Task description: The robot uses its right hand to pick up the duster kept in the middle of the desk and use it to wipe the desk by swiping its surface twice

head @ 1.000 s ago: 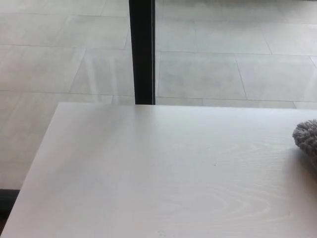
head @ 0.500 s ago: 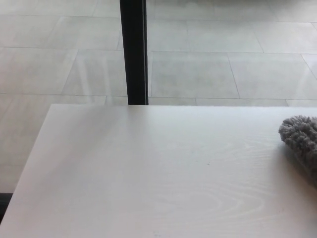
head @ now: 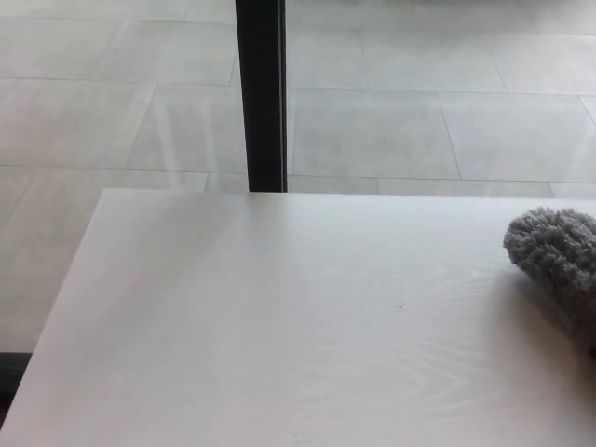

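Tiled floor (head: 84, 121): pale grey slabs with thin joints fill the upper part of the head view, beyond the far edge of the desk and down its left side.
Dark strip (head: 11, 372): a small black patch at the lower left edge, beside the desk's left side; what it is cannot be told.
Black post (head: 261, 93): an upright dark bar left of centre, running from the top edge down to the desk's far edge.
Desk (head: 279, 317): a whitish wood-grain top, taking up the lower half of the view.
Duster (head: 559, 261): fluffy and grey, resting on the desk at the far right, cut off by the picture's right edge.
Left hand: out of the picture, so its state cannot be told.
Right hand: likewise out of the picture; nothing visible grips the duster.
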`<state>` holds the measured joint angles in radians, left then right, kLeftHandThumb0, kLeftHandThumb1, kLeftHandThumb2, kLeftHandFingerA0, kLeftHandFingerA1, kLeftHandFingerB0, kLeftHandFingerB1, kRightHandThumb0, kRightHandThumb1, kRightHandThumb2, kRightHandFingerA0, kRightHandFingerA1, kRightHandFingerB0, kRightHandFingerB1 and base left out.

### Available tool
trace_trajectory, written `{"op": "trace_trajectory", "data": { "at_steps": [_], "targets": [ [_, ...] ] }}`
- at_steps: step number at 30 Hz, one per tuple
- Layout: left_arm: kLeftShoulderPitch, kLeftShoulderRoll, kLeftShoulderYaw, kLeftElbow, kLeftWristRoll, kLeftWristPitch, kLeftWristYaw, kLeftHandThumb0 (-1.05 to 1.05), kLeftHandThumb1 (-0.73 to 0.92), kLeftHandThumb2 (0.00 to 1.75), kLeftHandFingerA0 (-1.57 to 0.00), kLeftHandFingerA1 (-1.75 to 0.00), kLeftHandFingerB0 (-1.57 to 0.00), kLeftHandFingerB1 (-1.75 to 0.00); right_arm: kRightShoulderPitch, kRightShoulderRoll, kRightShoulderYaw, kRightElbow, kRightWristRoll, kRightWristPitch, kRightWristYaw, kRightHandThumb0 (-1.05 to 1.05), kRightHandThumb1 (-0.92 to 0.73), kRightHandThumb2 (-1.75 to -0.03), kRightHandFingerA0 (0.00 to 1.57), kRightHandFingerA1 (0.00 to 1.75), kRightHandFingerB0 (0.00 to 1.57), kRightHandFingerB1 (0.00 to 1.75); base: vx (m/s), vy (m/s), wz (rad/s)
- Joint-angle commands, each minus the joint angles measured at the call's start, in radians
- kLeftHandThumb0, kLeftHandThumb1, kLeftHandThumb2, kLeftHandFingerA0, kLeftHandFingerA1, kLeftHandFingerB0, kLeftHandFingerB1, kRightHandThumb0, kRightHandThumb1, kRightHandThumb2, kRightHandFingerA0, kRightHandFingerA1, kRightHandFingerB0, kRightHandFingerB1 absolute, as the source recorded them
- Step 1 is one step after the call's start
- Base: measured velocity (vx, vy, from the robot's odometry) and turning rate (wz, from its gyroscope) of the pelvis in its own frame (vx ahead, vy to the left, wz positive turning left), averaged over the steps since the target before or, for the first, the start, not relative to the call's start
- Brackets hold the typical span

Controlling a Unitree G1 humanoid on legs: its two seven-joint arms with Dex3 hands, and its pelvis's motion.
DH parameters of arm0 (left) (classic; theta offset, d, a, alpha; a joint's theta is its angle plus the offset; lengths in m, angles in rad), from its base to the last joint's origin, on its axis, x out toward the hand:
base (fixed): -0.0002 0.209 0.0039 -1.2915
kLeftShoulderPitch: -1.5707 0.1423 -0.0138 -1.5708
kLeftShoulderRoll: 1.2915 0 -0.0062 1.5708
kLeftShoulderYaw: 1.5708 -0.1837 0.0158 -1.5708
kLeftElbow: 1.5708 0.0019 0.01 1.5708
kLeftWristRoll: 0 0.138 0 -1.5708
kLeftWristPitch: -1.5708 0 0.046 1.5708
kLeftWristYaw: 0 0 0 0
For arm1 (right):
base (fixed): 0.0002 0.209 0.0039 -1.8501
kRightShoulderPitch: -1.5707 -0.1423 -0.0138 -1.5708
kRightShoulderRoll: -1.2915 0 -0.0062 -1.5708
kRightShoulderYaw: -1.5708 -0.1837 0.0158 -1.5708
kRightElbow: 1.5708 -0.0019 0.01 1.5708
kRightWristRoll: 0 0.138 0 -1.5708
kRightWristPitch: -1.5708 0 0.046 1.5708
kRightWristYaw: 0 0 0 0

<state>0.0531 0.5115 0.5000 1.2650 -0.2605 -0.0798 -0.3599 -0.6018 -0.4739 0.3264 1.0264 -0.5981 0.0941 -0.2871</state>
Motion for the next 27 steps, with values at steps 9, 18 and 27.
{"op": "trace_trajectory", "data": {
  "at_steps": [9,18,27],
  "targets": [
    [0.022,0.017,0.011,-0.001,-0.014,-0.006,-0.007,-0.53,0.8,0.64,-0.57,-0.56,-0.44,-0.43,0.25,-0.331,-0.173,-0.48,0.15,-0.05,0.354,-1.05,-0.79,-0.65,0.0,0.0,0.0,0.0,0.0,0.0,0.0],
    [0.04,0.003,0.008,0.003,-0.01,-0.015,0.0,-0.53,0.79,0.64,-0.58,-0.56,-0.43,-0.43,0.651,-0.326,-0.728,-0.847,0.464,-0.078,0.431,-1.05,-0.65,-1.06,0.0,0.24,0.0,0.15,0.0,0.0,0.0],
    [0.076,-0.019,0.004,0.008,-0.004,-0.034,0.003,-0.55,0.8,0.64,-0.58,-0.54,-0.43,-0.42,0.861,-0.125,-1.129,-0.766,0.563,-0.139,0.206,-0.89,-0.67,-1.07,0.32,0.81,0.01,0.55,0.0,0.0,0.0]
  ]
}}
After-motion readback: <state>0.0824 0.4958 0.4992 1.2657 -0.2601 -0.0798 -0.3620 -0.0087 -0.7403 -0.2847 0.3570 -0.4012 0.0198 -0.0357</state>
